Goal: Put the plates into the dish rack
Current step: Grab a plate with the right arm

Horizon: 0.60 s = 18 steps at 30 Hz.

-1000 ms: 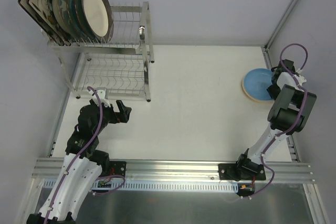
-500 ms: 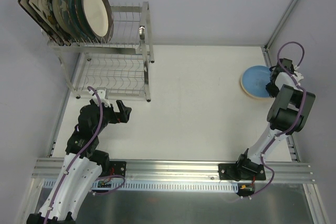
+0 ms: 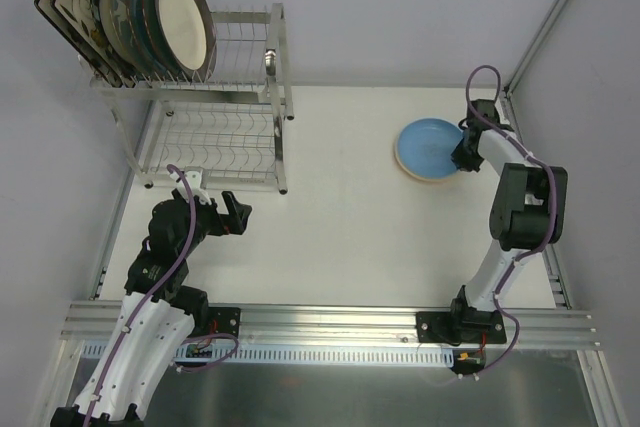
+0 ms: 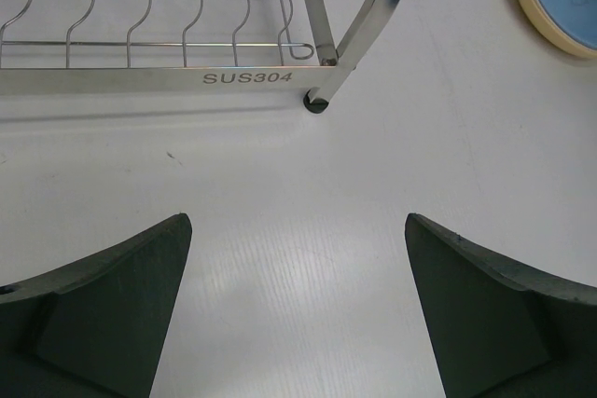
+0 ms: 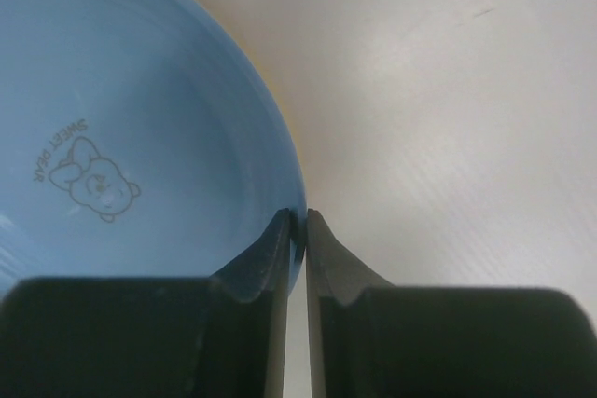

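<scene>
White tabletop (image 3: 350, 237): light blue plate (image 3: 425, 145) not yet racked, rim seemingly pinched by right gripper (image 5: 298, 223); left gripper (image 4: 298, 314) gapes empty; other plates (image 3: 150, 17) in dish rack (image 3: 240, 97).

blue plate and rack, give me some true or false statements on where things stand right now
1. The right gripper is shut on the rim of the blue plate. True.
2. The left gripper holds a plate. False: it is open and empty, near the rack.
3. Plates stand on the rack's lower tier. False: the plates stand only on the upper tier, at its left end.
4. The blue plate bears a small printed figure. True.
</scene>
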Motion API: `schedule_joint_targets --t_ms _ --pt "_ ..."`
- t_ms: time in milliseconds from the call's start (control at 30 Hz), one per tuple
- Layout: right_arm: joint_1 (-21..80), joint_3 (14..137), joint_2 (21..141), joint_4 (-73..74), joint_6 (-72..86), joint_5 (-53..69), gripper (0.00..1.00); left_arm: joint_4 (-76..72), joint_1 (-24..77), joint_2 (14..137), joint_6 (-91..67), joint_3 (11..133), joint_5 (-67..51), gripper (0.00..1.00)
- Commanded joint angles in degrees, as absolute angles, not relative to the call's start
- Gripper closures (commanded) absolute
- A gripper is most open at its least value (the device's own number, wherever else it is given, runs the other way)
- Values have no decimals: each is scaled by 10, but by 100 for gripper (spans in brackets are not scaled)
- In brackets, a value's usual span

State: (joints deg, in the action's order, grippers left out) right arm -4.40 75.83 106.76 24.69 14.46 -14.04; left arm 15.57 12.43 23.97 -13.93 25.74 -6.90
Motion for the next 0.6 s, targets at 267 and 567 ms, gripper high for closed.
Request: schedule_joint_targets --t_ms 267,567 --pt "60 772 1052 308 100 -114 99 130 129 229 -134 256 -90 1" --pt "70 816 1024 346 93 -111 99 132 129 236 -162 271 -95 1"
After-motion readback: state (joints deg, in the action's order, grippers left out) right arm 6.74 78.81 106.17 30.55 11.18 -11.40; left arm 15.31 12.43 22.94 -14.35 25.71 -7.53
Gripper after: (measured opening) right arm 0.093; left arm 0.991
